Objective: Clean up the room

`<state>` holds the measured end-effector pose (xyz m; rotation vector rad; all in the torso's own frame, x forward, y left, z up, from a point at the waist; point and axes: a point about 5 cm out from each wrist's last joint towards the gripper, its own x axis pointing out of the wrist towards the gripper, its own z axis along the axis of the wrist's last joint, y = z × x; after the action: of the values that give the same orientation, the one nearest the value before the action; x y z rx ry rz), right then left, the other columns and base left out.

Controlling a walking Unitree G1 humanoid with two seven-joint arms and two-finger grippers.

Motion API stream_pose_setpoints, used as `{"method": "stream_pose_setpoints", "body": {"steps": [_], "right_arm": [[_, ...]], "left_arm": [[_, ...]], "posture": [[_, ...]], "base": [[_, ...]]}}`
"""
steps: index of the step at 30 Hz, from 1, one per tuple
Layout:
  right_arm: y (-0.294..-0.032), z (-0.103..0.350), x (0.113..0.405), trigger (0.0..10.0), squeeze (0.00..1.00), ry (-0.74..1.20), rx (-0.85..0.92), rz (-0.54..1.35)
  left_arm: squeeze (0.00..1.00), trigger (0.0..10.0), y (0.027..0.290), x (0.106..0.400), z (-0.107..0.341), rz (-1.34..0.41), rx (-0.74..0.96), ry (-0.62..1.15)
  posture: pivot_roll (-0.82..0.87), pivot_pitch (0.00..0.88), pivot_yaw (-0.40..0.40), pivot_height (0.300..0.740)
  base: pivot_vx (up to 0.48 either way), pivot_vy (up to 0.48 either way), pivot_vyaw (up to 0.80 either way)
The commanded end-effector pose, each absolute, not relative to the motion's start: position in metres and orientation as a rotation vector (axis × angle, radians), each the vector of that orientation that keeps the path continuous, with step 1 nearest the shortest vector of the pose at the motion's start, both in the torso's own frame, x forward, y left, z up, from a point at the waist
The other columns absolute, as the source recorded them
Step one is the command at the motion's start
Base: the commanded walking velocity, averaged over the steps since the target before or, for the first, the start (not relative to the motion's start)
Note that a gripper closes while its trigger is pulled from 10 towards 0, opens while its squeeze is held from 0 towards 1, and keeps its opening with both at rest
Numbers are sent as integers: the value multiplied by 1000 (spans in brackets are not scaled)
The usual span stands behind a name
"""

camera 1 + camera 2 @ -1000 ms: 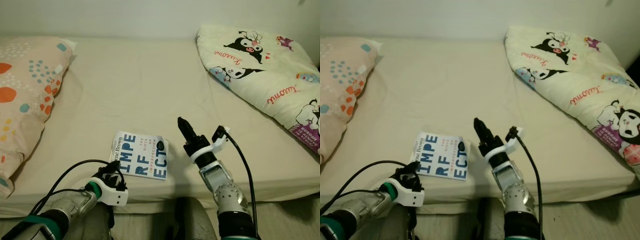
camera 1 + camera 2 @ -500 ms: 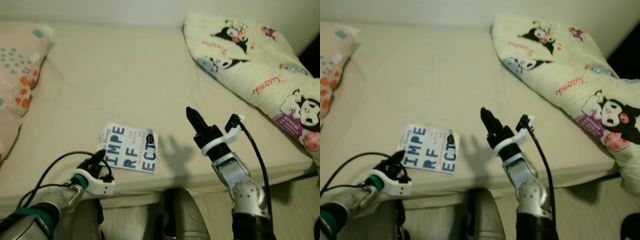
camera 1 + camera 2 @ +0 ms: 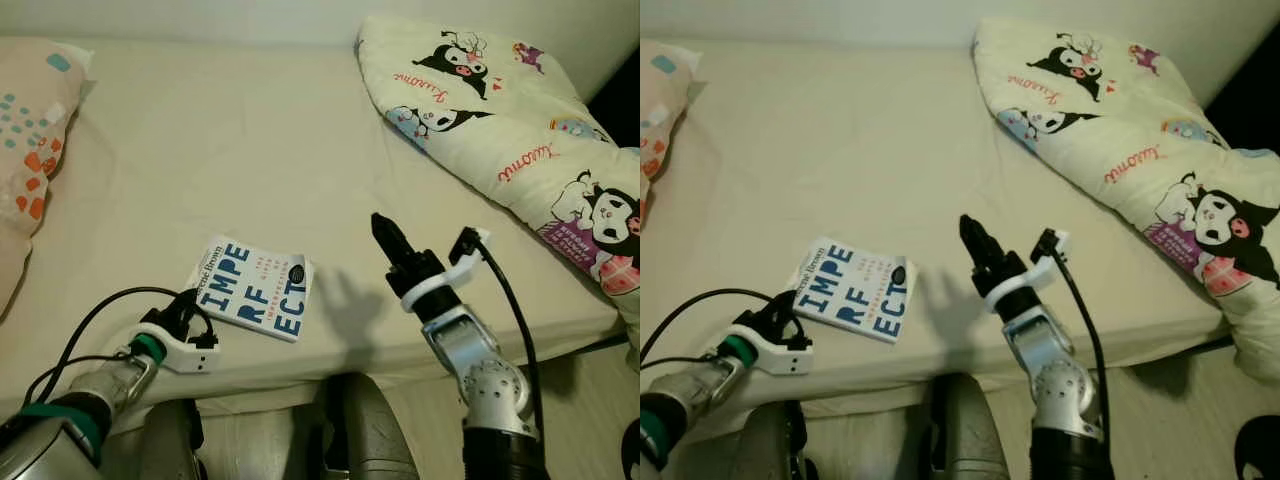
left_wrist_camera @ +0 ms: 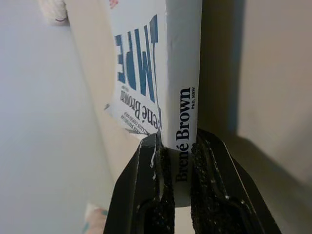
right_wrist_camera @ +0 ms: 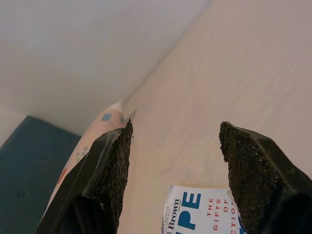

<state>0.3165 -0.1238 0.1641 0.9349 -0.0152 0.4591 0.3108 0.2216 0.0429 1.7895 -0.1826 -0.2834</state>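
A white paperback book [image 3: 254, 290] with big blue letters lies near the front edge of the beige bed [image 3: 240, 170]. My left gripper [image 3: 189, 305] sits at the book's near left corner. The left wrist view shows its fingers [image 4: 146, 187] shut on the spine of the book [image 4: 180, 97]. My right gripper [image 3: 384, 233] hovers above the sheet to the right of the book, fingers [image 5: 109, 168] wide apart with nothing between them, and the book [image 5: 204, 212] lies below it.
A cream cartoon-print duvet [image 3: 500, 130] is bunched on the right side of the bed. A dotted pillow [image 3: 30, 150] lies at the left. The bed's front edge runs just behind both arms, with floor at the lower right.
The camera has swung right and down across the bed. My left gripper has come up to the book's corner and closed on its spine. The right gripper stays raised beside the book.
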Motion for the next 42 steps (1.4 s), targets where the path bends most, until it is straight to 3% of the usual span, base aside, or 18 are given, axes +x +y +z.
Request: {"method": "stream_pose_setpoints", "body": {"steps": [1, 3, 4, 6, 7, 14, 17, 18, 23, 35, 42], "right_arm": [[-124, 156, 315, 10000, 0, 18, 941, 438], [-121, 153, 314, 10000, 0, 27, 946, 441], [-119, 151, 313, 10000, 0, 32, 948, 441], [-118, 149, 313, 10000, 0, 35, 949, 441], [-118, 148, 313, 10000, 0, 39, 950, 440], [-120, 138, 309, 10000, 0, 51, 960, 404], [-122, 134, 308, 10000, 0, 52, 968, 385], [-123, 132, 307, 10000, 0, 51, 972, 373], [-126, 129, 305, 10000, 0, 49, 975, 354], [-123, 132, 307, 10000, 0, 53, 961, 377], [-121, 134, 304, 10000, 0, 65, 945, 401]], "left_arm": [[0, 0, 228, 300, 32, -308, 1782, -138], [0, 0, 236, 290, 24, -307, 1786, -91], [0, 3529, 242, 282, 17, -312, 1789, -59], [0, 3529, 245, 276, 13, -316, 1790, -38], [0, 10000, 250, 268, 8, -323, 1791, -14], [0, 10000, 284, 222, -15, -364, 1783, 168], [0, 10000, 307, 203, -17, -343, 1792, 276], [0, 10000, 328, 189, -16, -310, 1801, 383], [0, 10000, 352, 174, -11, -237, 1804, 509], [0, 10000, 374, 192, 12, 13, 1762, 610], [0, 10000, 370, 227, 34, 89, 1761, 546]], "posture": [[-56, 175, -91, 600], [-36, 165, -83, 600], [-26, 161, -74, 600], [-26, 161, -74, 600], [-17, 160, -65, 600], [5, 171, -35, 600], [12, 184, -21, 600], [15, 192, -14, 600], [19, 192, -18, 600], [7, 194, -56, 600], [-19, 199, -70, 600]], "base": [[0, 0, 0], [0, 0, 0], [0, 0, 0], [0, 0, 0], [0, 0, 0], [0, 0, 0], [0, 0, 0], [0, 0, 0], [0, 0, 0], [0, 0, 0], [0, 0, 0]]}}
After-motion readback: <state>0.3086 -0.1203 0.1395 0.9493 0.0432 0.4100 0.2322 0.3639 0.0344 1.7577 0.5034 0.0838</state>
